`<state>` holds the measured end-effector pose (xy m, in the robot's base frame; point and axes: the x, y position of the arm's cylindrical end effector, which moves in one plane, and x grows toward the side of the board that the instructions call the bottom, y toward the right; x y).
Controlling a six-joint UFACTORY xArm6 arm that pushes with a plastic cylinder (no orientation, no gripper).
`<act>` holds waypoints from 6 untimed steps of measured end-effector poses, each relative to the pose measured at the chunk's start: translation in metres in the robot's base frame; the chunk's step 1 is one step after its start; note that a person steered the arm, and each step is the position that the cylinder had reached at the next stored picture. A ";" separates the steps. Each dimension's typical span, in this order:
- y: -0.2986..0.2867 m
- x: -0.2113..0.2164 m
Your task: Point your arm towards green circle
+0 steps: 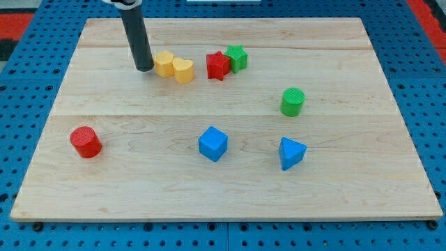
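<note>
The green circle (293, 102) is a short green cylinder standing at the view's right of centre on the wooden board (223, 195). My tip (145, 69) rests on the board near the view's top left, far to the left of the green circle. It stands just left of a yellow hexagon block (164, 63), close to it; I cannot tell whether they touch.
A yellow heart block (184, 70) sits against the yellow hexagon. A red star (217, 65) and a green star (237, 58) touch at the top centre. A red cylinder (86, 141) is at the left, a blue cube (213, 143) and a blue triangular block (291, 153) lower down.
</note>
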<state>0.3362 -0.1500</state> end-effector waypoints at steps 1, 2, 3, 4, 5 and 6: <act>-0.017 0.033; -0.001 0.057; 0.058 0.057; 0.108 0.067; 0.155 0.084; 0.222 0.112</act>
<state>0.4483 0.0720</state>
